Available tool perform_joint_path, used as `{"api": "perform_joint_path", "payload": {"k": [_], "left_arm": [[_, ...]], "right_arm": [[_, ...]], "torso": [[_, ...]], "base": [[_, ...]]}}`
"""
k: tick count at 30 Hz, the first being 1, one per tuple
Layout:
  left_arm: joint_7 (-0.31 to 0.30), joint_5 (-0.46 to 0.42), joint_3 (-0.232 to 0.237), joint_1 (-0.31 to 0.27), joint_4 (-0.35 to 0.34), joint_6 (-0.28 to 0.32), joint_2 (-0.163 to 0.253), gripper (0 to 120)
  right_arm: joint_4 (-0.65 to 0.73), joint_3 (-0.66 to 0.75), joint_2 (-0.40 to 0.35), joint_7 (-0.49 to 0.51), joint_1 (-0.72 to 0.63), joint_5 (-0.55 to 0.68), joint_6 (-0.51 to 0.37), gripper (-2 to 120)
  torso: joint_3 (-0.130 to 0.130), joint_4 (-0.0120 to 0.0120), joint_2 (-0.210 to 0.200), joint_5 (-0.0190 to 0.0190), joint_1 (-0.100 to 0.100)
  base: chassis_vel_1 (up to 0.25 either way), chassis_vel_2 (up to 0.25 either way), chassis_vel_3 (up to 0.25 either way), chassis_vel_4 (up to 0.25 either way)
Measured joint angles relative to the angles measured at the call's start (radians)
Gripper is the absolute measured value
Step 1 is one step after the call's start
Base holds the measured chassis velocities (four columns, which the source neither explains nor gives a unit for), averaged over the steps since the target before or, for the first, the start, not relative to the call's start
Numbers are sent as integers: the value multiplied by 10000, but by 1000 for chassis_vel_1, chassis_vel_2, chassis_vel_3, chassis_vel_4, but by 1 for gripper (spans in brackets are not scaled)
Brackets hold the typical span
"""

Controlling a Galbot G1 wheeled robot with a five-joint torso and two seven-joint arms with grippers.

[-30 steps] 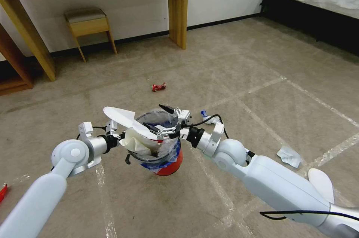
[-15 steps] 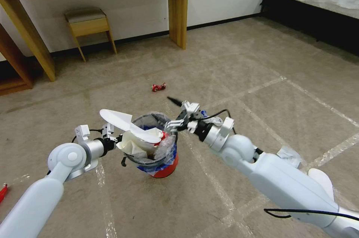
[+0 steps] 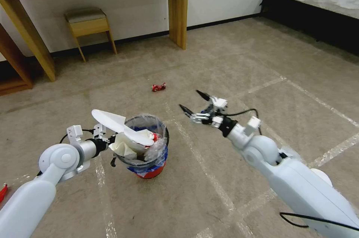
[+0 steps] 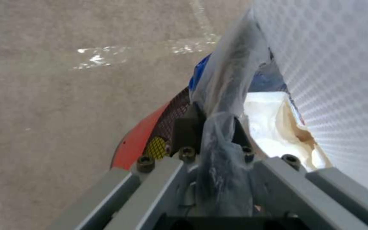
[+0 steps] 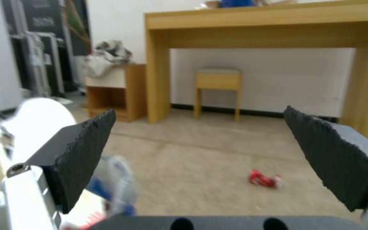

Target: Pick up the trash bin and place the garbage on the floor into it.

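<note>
Here, left gripper jaws clamped on trash bin rim; right gripper jaws wide, empty.

Bright even indoor light, soft shadows; wrist views blurry, maybe motion.

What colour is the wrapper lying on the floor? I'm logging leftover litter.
Red, a crumpled wrapper on the beige floor; clearest in the head view.
</note>
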Motion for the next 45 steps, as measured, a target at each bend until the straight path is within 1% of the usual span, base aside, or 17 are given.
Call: {"api": "perform_joint_path", "payload": {"k": [1,5,13,17,20,24,27,28,30,31,33,38,45], "left_arm": [[50,69,-103,70,36,-24,47,1],[127,157,-232,117,108,-58,72,1],[181,309,-165,5,285,-84,0,1],[203,405,-136,-5,379,-86,-57,1],[321,512,-104,24,388,-89,-159,1],[339,512,-52,-45,441,-93,-160,1],[342,497,39,-236,504,-109,-156,1],[342,497,39,-236,504,-109,-156,1],[333,497,71,-267,507,-123,-157,1],[333,497,71,-267,507,-123,-157,1],[326,574,72,-253,467,-152,-185,1],[318,621,71,-183,343,-151,-230,1],[260,519,46,-125,192,-179,-210,1]], "right_arm": [[-42,308,-77,-66,-273,-121,3,100],[-156,717,-208,-125,-655,-348,15,100],[-437,1134,-267,-118,-1025,-731,15,100],[-656,1333,-392,-52,-1157,-970,6,100],[-1075,1591,-603,47,-1305,-1140,-39,100],[-1439,1615,-669,53,-1243,-1272,-47,100],[-2226,1500,-747,78,-900,-1388,-136,100],[-2226,1500,-747,78,-900,-1388,-136,100],[-2771,1311,-703,154,-665,-1430,-158,100],[-2771,1311,-703,154,-665,-1430,-158,100],[-3189,1127,-588,272,-451,-1451,-171,100],[-3493,861,-433,372,-310,-1555,-186,100],[-3450,550,-398,490,-262,-1568,-223,100]], "torso": [[-1,1,0,0,0],[0,0,0,0,0],[0,1,1,0,0],[0,1,0,0,0],[0,-1,0,-2,0],[1,-1,0,2,0],[0,0,0,-1,1],[0,0,0,-1,1],[2,-1,0,2,2],[2,-1,0,2,2],[1,1,0,0,2],[1,1,0,0,2],[1,1,-2,-1,2]], "base": [[0,0,0,0],[0,0,0,0],[0,0,0,0],[0,0,0,0],[0,0,0,0],[0,0,0,0],[0,0,0,0],[0,0,0,0],[0,0,0,0],[0,0,0,0],[0,0,0,0],[0,0,0,0],[0,0,0,0]]}}
